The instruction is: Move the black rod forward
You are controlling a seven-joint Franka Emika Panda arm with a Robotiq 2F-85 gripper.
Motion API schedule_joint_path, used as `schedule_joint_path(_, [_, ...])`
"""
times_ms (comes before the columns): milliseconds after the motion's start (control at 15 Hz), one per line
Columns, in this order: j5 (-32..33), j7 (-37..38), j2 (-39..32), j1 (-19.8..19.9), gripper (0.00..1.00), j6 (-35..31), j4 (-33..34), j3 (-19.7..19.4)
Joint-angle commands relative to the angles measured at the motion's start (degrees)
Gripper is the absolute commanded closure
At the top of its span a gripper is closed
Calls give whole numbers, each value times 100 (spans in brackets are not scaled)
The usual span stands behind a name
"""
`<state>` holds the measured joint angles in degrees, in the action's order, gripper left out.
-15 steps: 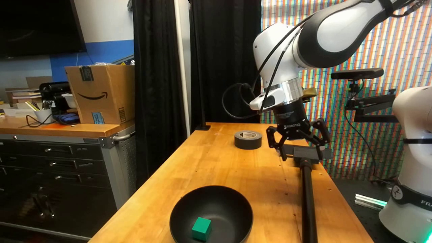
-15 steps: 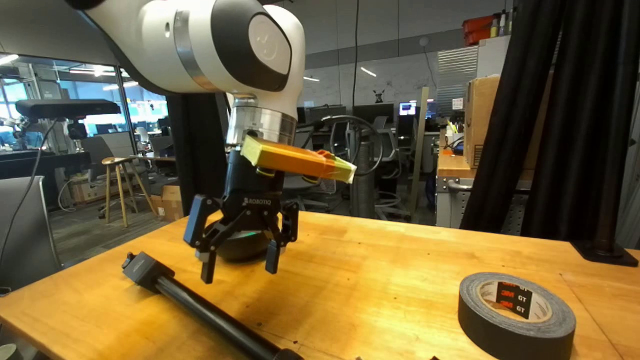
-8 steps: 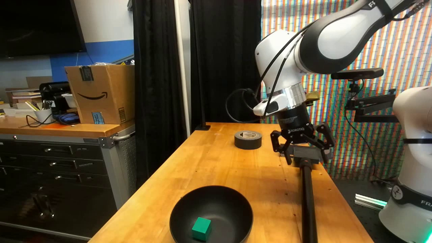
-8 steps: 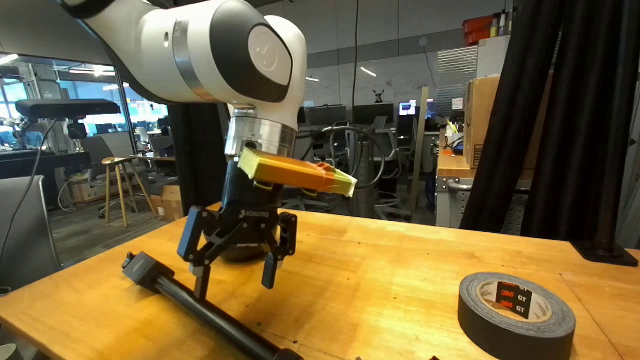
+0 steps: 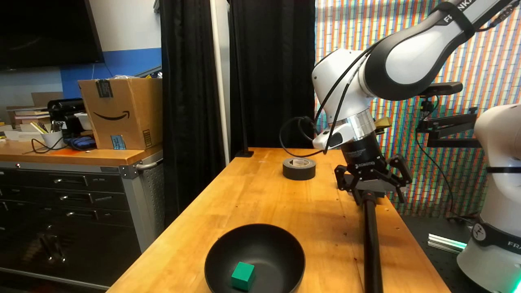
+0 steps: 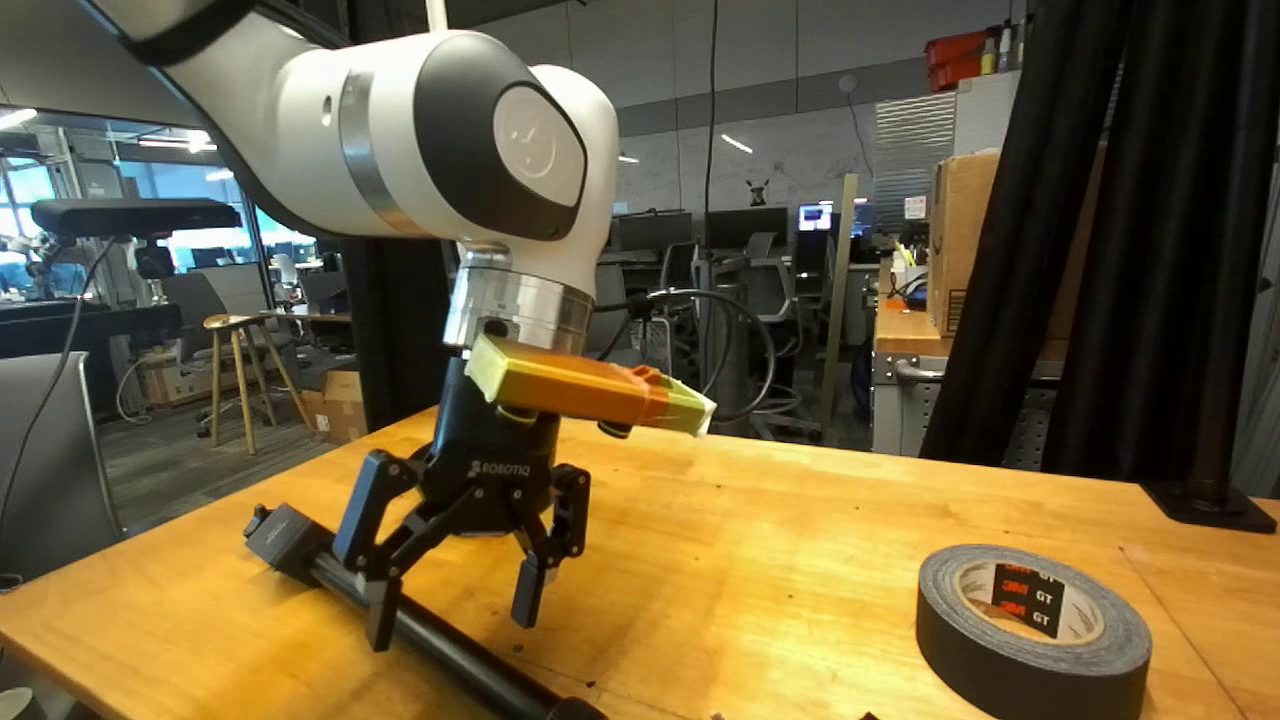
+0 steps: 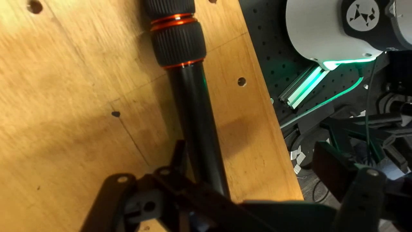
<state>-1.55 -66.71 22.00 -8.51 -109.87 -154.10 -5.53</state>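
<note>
The black rod (image 5: 371, 248) lies on the wooden table, its crosspiece (image 5: 374, 185) at the far end. In an exterior view the rod (image 6: 480, 665) runs diagonally, with the crosspiece (image 6: 288, 543) at the left. My gripper (image 5: 381, 199) is open and empty, low over the rod near the crosspiece. In the other exterior picture the gripper's (image 6: 453, 615) fingers stand on either side of the rod. In the wrist view the rod (image 7: 196, 112) passes between the fingers (image 7: 252, 154), close to the left one. Whether the tips reach below its top is unclear.
A black bowl (image 5: 281, 264) holding a green cube (image 5: 243, 276) stands at the near left. A grey tape roll (image 5: 299, 169) sits farther back, also seen in an exterior view (image 6: 1030, 640). The table's edge (image 7: 268, 96) runs along the rod's right side. A white robot base (image 5: 488, 256) stands beyond.
My open gripper has moved down and sideways over the rod, toward the table's edge. The rod, the bowl and the tape have not moved.
</note>
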Motion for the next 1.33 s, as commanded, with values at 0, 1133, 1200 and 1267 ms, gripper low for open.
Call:
schedule_joint_path(0, [-217,-105,2,76,0,-114,-1,8])
schedule_joint_path(1133, [-564,26,-855,89,0,-682,170,157])
schedule_joint_path(1200, [-552,81,-903,103,0,-750,176,174])
schedule_joint_path(1267, [-542,116,-935,110,0,-799,184,191])
